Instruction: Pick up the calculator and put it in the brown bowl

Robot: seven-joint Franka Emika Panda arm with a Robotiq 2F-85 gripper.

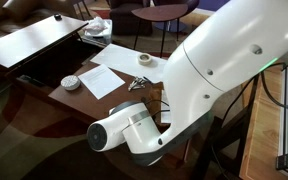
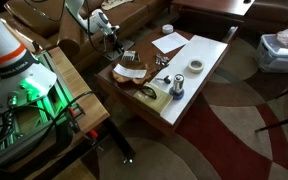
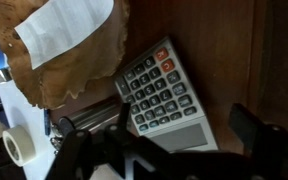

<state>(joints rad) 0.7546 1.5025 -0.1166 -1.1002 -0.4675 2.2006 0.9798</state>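
Black Robotiq gripper (image 3: pixel 164 148), jaws spread wide, hangs over the small flat grey keyed calculator (image 3: pixel 164 97), which lies on the dark wooden table (image 3: pixel 234 50) just beside, perhaps touching, the round light-brown bowl (image 3: pixel 69 60). It should handle as light, rigid and smooth-cased; pinch across its long edges.

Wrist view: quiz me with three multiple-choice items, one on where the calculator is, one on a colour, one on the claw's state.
1. Relative to the brown bowl, the calculator lies:
A) inside it
B) beside it on the table
C) under it

2. The paper on the bowl is:
A) white
B) red
C) green

3. The claw is:
A) shut on the calculator
B) open
C) out of view

Answers:
1 B, it lies flat on dark wood next to the bowl.
2 A, the sheet is plainly white.
3 B, its fingers stand apart, gripping nothing.
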